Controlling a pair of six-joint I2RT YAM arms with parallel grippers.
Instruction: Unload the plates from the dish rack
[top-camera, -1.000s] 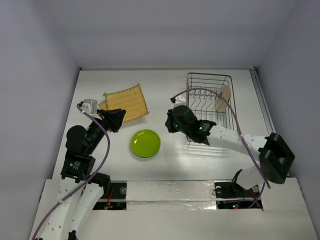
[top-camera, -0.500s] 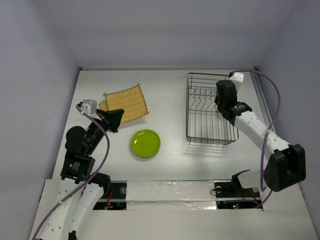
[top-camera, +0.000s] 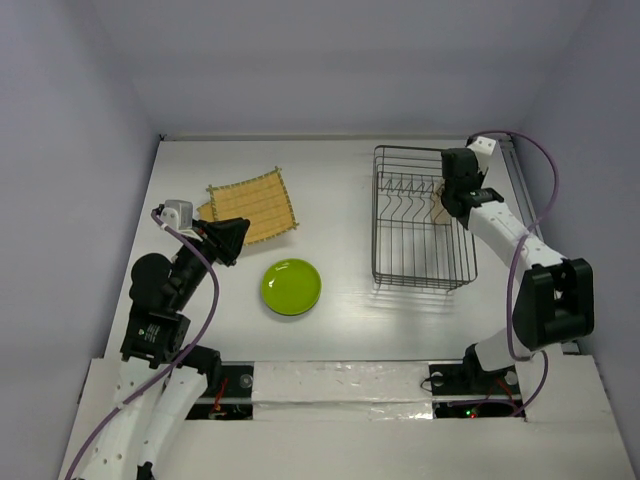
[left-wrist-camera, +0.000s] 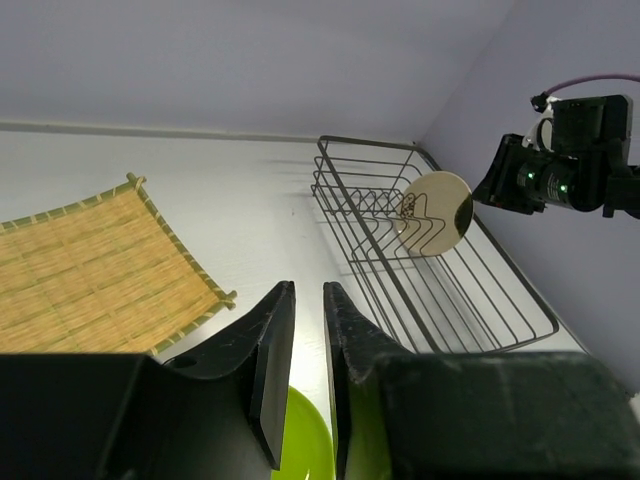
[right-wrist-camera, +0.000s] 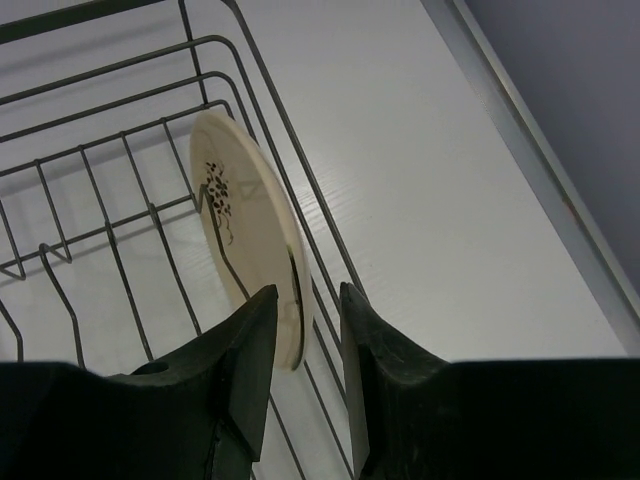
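- The table (top-camera: 330, 180) is a flat white slab that fills the middle of the overhead view.
- The dish rack (top-camera: 374, 220) sits in the right half of that view. It is a rectangular basket of thin dark wire with a row of upright prongs along its upper part.
- A square yellow mat (top-camera: 253, 207) with a woven, grid-like surface lies flat at upper left. A sliver of a second yellow piece peeks out from under its left edge.
- A glossy lime-green round plate (top-camera: 291, 286) lies flat below the yellow mat, near the centre.
- A smooth cream round plate (right-wrist-camera: 245, 230) with dark speckles stands on edge inside the rack, tilted against the rack's right wall.
- The right gripper (right-wrist-camera: 307, 292) hangs over that wall. Its black fingers (right-wrist-camera: 250, 340) are spread, and the cream plate's near rim sits in the gap between them, not visibly pinched.
- The left gripper (left-wrist-camera: 307, 290) hovers beside the yellow mat, well apart from the rack. Its fingers are almost together with a slim gap and hold nothing.
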